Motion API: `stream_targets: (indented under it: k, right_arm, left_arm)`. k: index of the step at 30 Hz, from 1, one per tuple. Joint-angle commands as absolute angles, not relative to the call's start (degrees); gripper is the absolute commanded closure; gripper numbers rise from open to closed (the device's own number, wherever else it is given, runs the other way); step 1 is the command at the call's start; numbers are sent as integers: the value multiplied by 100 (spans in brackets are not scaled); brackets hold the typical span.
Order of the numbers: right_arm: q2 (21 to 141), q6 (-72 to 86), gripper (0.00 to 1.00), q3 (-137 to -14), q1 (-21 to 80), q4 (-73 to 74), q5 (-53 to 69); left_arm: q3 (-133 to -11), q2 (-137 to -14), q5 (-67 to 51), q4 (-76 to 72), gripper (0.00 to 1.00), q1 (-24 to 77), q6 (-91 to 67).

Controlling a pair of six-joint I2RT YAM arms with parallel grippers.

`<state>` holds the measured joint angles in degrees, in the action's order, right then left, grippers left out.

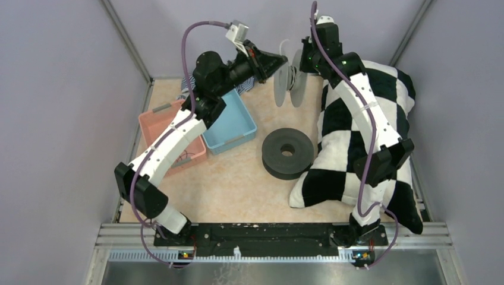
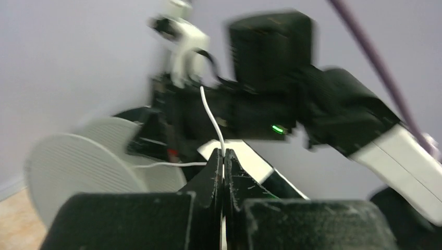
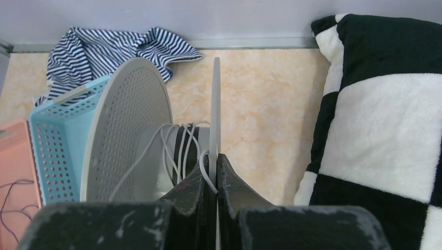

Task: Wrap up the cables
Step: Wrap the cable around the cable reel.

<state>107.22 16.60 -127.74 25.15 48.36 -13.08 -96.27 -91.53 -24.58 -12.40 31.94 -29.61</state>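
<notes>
**Thin cord, edge-only hold: 2 ways to lose this wind**

I have the left gripper with its fingers pressed together on the white cable, and a strand runs from that pinch across to the grey spool. The right gripper is clamped on the rim of 1 flange, holding the spool in the air near the back wall. Several white turns sit on the hub. The black cable lies loose in the pink bin.

The cord is far thinner than the pads, so I judge a sharp pull could slide it out of the left pinch and let the turns loosen. Too much tension could instead twist the spool in its edge-only hold, or drop it. 1 white strand curves right beside the right fingertips and looks liable to snag there. The left wrist view is blurred, so I cannot judge the slack.
</notes>
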Motion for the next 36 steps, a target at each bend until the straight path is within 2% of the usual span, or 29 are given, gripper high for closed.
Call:
stream_targets:
  k: [1, 5, 11, 22, 32, 36]
  right_arm:
    - [10860, 2093, 100, -13353, 2400, 4287, -1422]
    - [10876, 2297, 100, -13443, 2357, 4223, -1401]
    - [10358, 2521, 100, -12826, 2325, 3736, -1319]
    - [9427, 2640, 100, -12021, 2288, 3304, -1010]
    - [8895, 2485, 100, -11959, 2259, 3380, -565]
    - [8641, 2316, 100, -11744, 2259, 3520, -197]
  left_arm:
    - [-9137, -8737, -2464, -1187, 100, 3732, -2371]
    - [-8471, -8474, -2280, -1106, 100, 4059, -2269]
    - [-7250, -8044, -1868, -1376, 100, 4148, -2414]
    - [-5996, -7813, -1196, -1885, 100, 4147, -2954]
    - [-5517, -8020, -780, -2341, 100, 4089, -3268]
    - [-5642, -8323, -1018, -2382, 100, 3862, -3267]
